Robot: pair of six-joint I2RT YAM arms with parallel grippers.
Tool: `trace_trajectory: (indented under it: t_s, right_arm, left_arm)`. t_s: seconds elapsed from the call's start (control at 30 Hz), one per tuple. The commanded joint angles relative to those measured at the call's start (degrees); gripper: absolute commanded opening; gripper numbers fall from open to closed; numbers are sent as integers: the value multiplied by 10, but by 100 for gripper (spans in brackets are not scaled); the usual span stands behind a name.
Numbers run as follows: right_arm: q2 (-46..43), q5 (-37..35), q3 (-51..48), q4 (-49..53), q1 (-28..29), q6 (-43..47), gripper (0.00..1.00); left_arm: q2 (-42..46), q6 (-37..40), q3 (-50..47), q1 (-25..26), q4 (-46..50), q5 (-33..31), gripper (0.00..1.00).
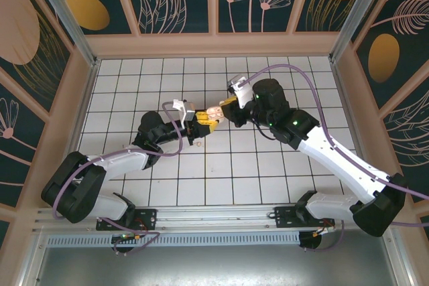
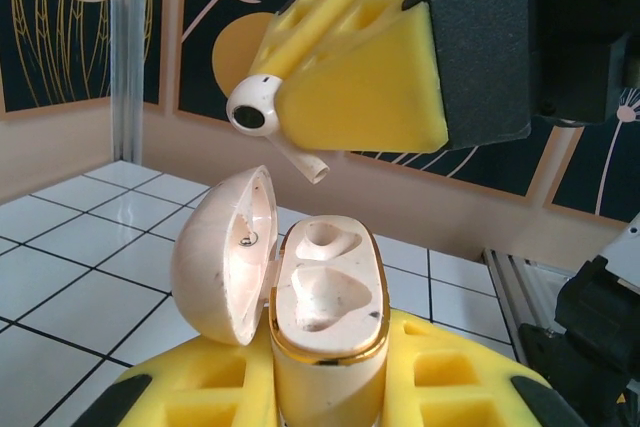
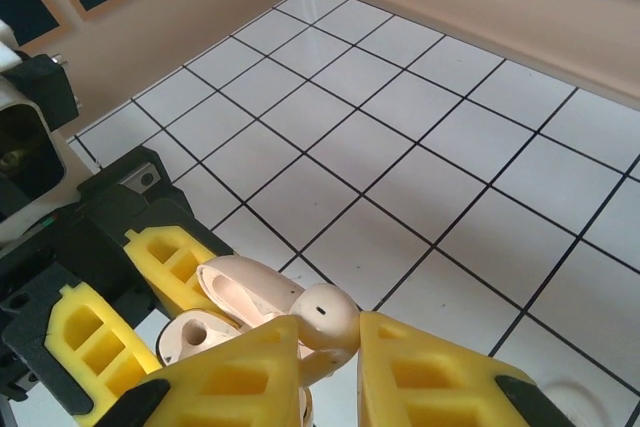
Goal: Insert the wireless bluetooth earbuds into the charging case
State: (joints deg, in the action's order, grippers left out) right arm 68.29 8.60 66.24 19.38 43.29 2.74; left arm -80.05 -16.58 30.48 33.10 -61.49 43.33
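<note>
Two grippers meet at mid-frame in the top view. My left gripper (image 2: 325,397) is clamped on the charging case (image 2: 325,297), which stands upright at bottom centre of its wrist view with the lid (image 2: 225,252) swung open to the left. My right gripper (image 3: 332,357) pinches one earbud (image 2: 260,107) just above the case, not touching it, stem angled down-right toward the empty sockets. No brand or writing is legible.

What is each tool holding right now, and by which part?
The left tool grips the open charging case by its lower body; the right tool pinches one earbud by its head, stem free.
</note>
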Motion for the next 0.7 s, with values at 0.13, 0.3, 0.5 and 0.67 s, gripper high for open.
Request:
trace_trajectory:
  t_s: [0.13,0.3,0.5,0.67]
  right_arm:
    - [-6,-3,6,-16,8,35,18]
    - [-5,-6,6,-12,12,42,18]
    - [2,-16,12,-6,19,53,18]
    - [2,-29,16,11,25,67,18]
  left_arm:
    - [3,-40,17,-1,-35,9,19]
    - [3,-56,26,0,-39,7,20]
    - [4,-64,32,0,-40,6,20]
    - [5,-65,40,-1,-30,2,20]
